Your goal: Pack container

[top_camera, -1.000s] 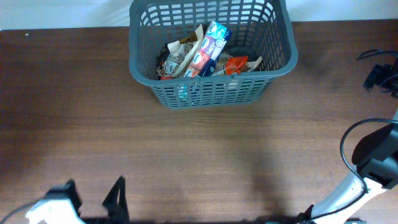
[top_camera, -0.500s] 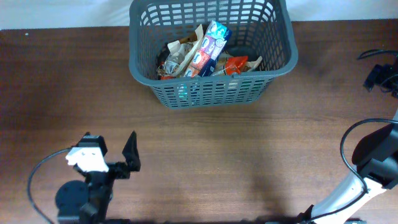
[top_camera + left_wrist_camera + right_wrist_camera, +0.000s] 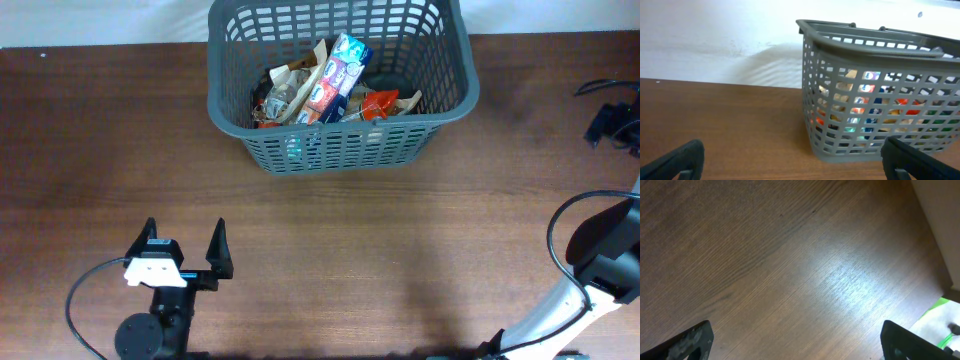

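Noting the left gripper point(image 3: 183, 252) first: we see its jaws spread wide over the near-left part of the bench point(image 3: 400, 260), with nothing between them. We cannot make out any contact with the wood. We record the right gripper point(image 3: 795, 347) as likewise wide open in its wrist view, both tips at the lower corners and mostly bare wood beyond them. We find the basket point(image 3: 340, 152) upright at the far edge of the bench, well apart from the left gripper, holding a jumble of coloured packets point(image 3: 338, 72).
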You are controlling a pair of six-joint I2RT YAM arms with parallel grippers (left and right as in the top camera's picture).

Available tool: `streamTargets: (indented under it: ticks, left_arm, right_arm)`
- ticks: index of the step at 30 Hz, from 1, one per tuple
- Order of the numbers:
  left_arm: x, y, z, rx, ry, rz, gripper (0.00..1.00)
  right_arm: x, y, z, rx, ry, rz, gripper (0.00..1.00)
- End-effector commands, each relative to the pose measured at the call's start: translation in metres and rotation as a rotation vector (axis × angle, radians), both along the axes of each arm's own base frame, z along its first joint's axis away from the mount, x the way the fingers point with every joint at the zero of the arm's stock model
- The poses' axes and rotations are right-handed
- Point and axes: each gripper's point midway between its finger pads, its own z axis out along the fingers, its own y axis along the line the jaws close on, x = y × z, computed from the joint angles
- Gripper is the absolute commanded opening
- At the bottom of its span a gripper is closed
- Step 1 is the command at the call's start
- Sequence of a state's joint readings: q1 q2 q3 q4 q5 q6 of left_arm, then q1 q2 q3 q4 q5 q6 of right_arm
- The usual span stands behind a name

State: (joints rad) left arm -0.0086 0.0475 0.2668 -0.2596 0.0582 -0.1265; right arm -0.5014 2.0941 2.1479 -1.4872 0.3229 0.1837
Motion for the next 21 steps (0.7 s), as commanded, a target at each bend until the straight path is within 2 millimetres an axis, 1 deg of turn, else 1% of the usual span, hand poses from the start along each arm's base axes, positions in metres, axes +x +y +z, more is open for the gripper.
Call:
streamTargets:
  ticks: [1,6,12,17,20,21]
  left_arm:
    - [0.002,0.006,-0.012,0.017,-0.010,0.034,0.99]
    - [0.006,0.008,-0.026,0.018,0.010,0.041,0.99]
    - [0.009,0.018,-0.047,0.017,0.054,0.084,0.99]
    - [0.010,0.019,-0.063,0.025,0.092,0.084,0.99]
    - [0.009,0.019,-0.080,0.024,0.146,0.084,0.99]
    - [0.009,0.019,-0.081,0.028,0.148,0.083,0.99]
  right_arm:
    - [-0.002,-0.001,0.001,-0.003,-0.006,-0.019,0.99]
    - [-0.002,-0.001,0.001,-0.003,-0.006,-0.018,0.99]
    - [-0.002,-0.001,0.001,-0.003,-0.006,-0.019,0.99]
    - [-0.002,-0.001,0.001,-0.003,-0.006,-0.019,0.99]
    - [-0.002,-0.001,0.001,-0.003,-0.006,-0.019,0.99]
    - [-0.002,-0.001,0.001,-0.003,-0.006,-0.019,0.99]
